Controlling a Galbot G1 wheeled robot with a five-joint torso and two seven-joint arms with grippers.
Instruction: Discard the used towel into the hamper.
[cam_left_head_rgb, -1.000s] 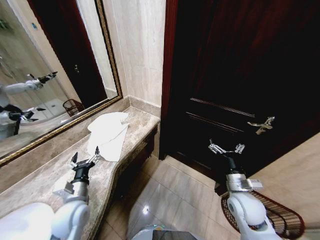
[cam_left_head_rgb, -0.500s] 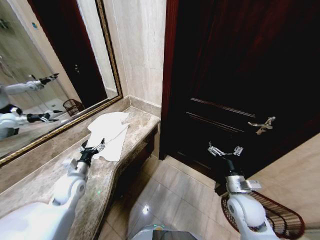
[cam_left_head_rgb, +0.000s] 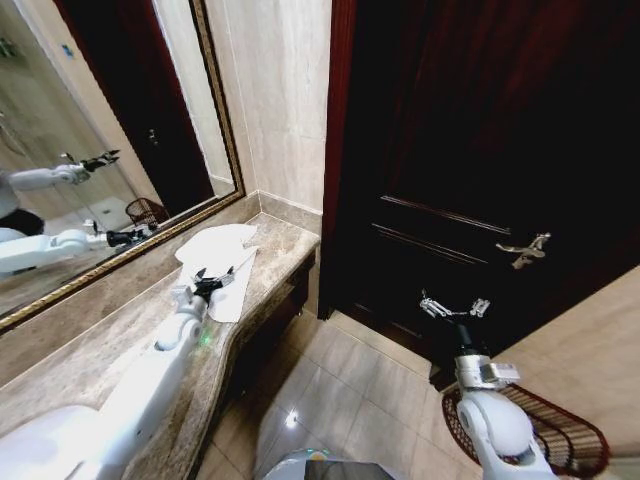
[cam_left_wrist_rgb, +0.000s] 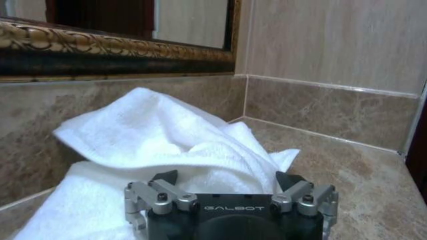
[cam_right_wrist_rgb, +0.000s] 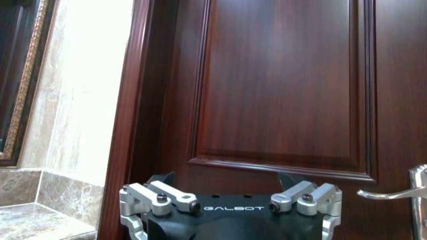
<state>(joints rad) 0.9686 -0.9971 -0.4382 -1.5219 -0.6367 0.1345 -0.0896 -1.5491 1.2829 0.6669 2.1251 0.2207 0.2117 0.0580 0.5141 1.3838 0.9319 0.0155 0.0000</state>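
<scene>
The task is barely begun; the left gripper (cam_left_head_rgb: 213, 281) hovers with jaws spread just over the near edge of the white towel (cam_left_wrist_rgb: 167, 145), a soft, rumpled terry heap on the polished marble counter (cam_left_head_rgb: 95, 350), nothing gripped yet. The right gripper (cam_left_head_rgb: 455, 306) waits splayed before the dark panelled door (cam_right_wrist_rgb: 280, 85); behind and below it stands the wire-weave hamper (cam_left_head_rgb: 560, 425), empty as far as shows.

Table: brown marble-patterned table (cam_left_head_rgb: 90, 355) set against the mirrored wall, ending at the corner by the door.
On table: one white towel (cam_left_head_rgb: 215, 260), crumpled and partly folded, at the far end near the corner.
Floor: glossy beige tiles (cam_left_head_rgb: 345, 400).
On floor: dark red-brown wire hamper (cam_left_head_rgb: 560, 430), by the door.
</scene>
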